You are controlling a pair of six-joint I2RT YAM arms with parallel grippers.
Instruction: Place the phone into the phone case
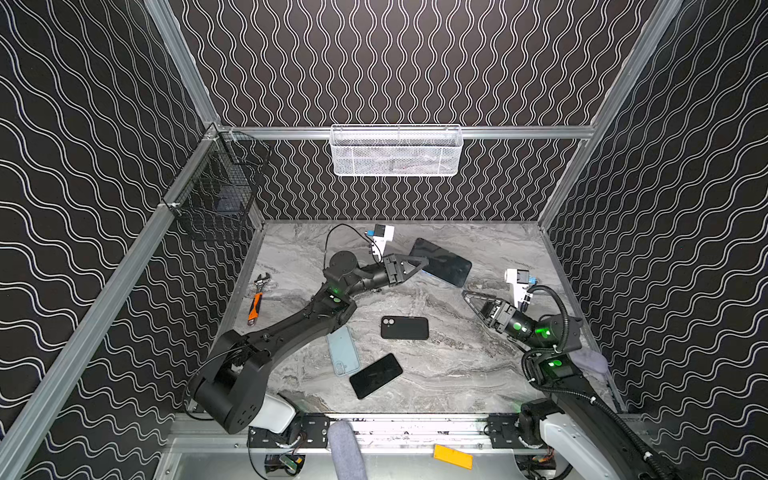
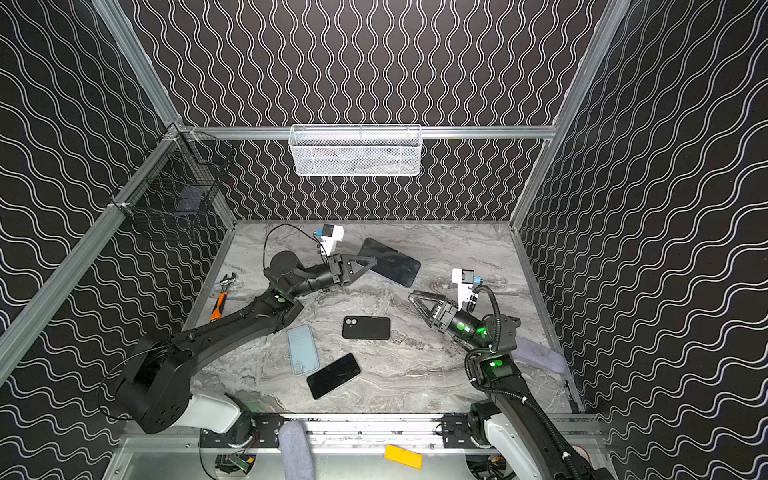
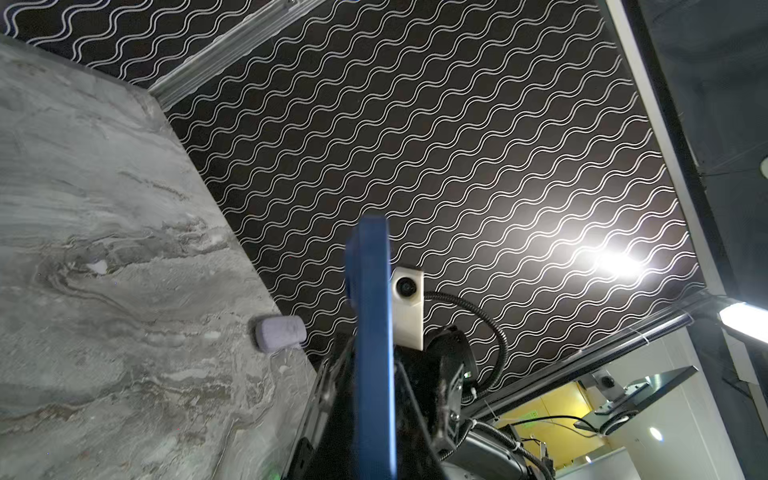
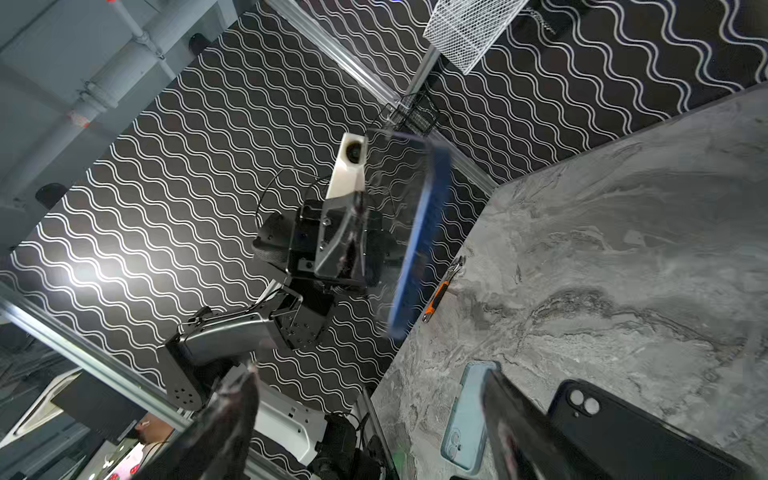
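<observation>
Marble tabletop (image 1: 457, 374): left gripper (image 1: 424, 264) was pinching a blue-edged phone (image 1: 448, 266) far back, right gripper (image 1: 471, 300) was spread wide.

A robotics lab cell: aluminium frame (image 1: 519, 132), wave-patterned panels (image 1: 415, 62), marble-look bench (image 1: 457, 374), left arm (image 1: 291, 328) and right arm (image 1: 582, 399) on a front rail (image 1: 415, 428), white basket (image 1: 395, 153) and black basket (image 1: 216, 187) hung up; ceiling pipes (image 4: 104, 95) outside.

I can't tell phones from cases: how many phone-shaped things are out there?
4. Blue-edged one held aloft at the rear; black case mid-table; pale blue case to its left; black phone in front. Black basket may hide more.
</observation>
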